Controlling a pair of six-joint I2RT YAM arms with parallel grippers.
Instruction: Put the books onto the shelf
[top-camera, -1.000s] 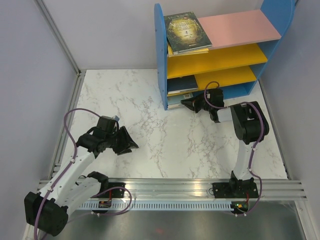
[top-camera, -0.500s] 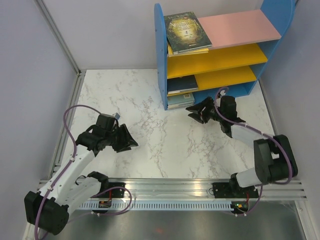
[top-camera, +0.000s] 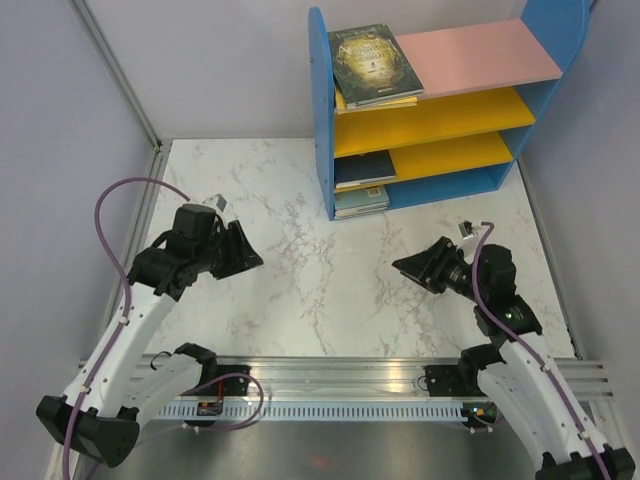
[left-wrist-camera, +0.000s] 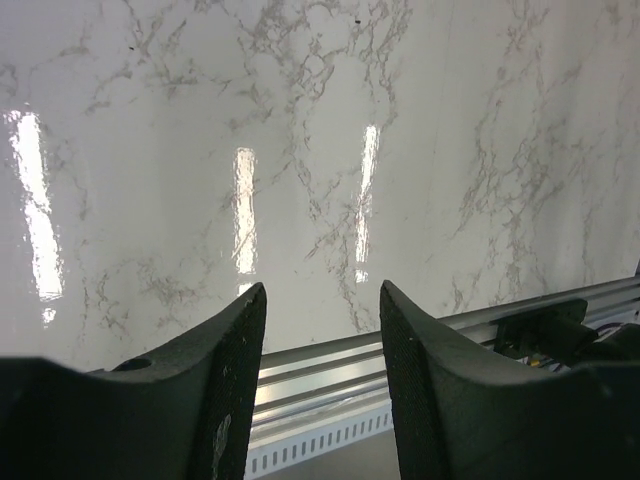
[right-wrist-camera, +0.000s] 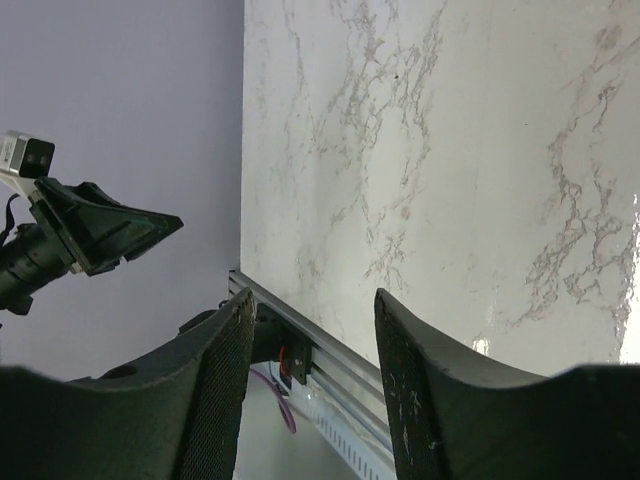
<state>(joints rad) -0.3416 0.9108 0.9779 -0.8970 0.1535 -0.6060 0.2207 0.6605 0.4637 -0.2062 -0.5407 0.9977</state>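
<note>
Both sets of jaws are empty right now. The left gripper has its two black fingers parted a moderate way, and all you see through the gap is bare marble tabletop and the metal edging along it. Same deal with the right gripper: the fingers are apart with nothing pinched, just marble and the metal rail at the table's edge showing between them.

From above, the left gripper hangs over the table well apart from the shelf. It's off to the shelf's left and out in front of it, tips pointing right. The right gripper is out in front of the shelf's right half and not touching it, tips pointing left toward the other gripper.

The books are all on the shelf, lying flat and bunched at its left end. A dark green fantasy book lies on the pink top board, with a yellow book peeking out directly under it. I can't really tell which board the yellow one rests on. A dark navy book lies on the lower yellow board. On the blue bottom, a thin stack pokes out past the front edge. That one's too small to make out the covers.
</note>
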